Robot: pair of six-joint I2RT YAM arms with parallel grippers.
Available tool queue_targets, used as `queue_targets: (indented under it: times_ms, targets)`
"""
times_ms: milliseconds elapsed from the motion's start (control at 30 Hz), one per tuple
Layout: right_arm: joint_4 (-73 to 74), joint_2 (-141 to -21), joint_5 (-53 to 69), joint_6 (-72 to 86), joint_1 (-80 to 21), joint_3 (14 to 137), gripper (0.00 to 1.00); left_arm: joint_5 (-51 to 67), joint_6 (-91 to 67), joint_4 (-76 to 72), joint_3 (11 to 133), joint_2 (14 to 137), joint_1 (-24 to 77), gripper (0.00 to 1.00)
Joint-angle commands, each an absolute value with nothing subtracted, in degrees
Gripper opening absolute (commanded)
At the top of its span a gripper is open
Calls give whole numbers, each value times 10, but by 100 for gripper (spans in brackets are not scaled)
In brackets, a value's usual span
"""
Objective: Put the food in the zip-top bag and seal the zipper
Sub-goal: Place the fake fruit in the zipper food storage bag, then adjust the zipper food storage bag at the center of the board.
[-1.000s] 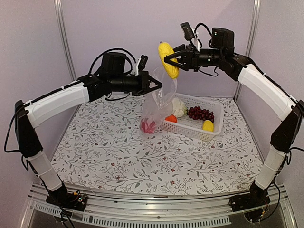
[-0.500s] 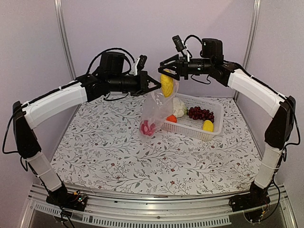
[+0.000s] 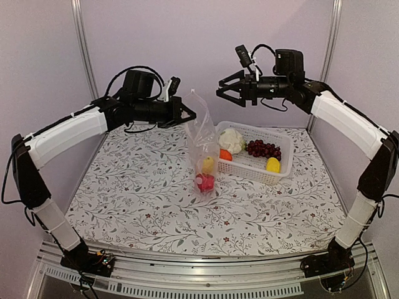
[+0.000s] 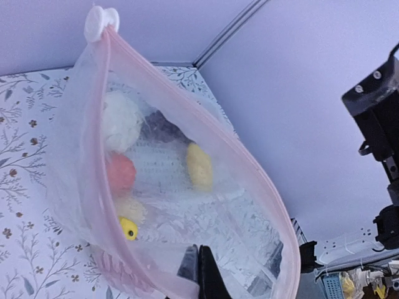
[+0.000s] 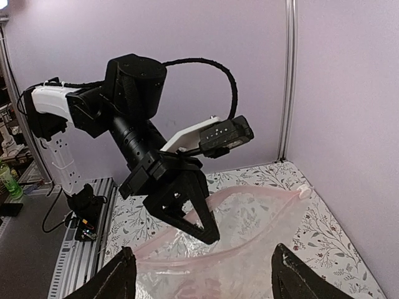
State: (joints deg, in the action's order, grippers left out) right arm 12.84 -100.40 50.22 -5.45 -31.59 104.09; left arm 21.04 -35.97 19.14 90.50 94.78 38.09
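Observation:
The clear zip-top bag hangs upright from my left gripper, which is shut on its mouth edge. The bag's bottom rests on the table. A yellow piece and a red piece lie inside it. In the left wrist view the mouth gapes open, with the pinkish zipper and its white slider. My left gripper pinches the near rim. My right gripper is open and empty, above and right of the bag's mouth. In its own view my right gripper looks down on the bag.
A white lattice basket stands right of the bag. It holds a cauliflower, an orange fruit, purple grapes and a yellow piece. Purple walls with metal posts close in the back and sides.
My right gripper carried the yellow piece to the bag's mouth and let go. The piece dropped to the bag's bottom. The right gripper drew back, open. The bag now hangs straighter.

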Motion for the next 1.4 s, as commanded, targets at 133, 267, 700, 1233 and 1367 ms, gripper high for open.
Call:
queue_targets:
  times_ms: [133,267,700,1233,1367]
  targets:
    - [178,-917,454,-103,-235,932,82,70,-203,434,989,930,329,0]
    - [179,-887,345,-126,-217,863,98,-6,-139,478,1009,949,329,0]
    - [338,-950,121,-240,-207,827,90,198,-149,332,918,1034,330,0]
    - [376,-1087,77,-203,-194,849,72,186,-170,222,791,946,380,0]
    - [369,-1094,45,-185,-187,842,71,166,-161,227,791,938,381,1]
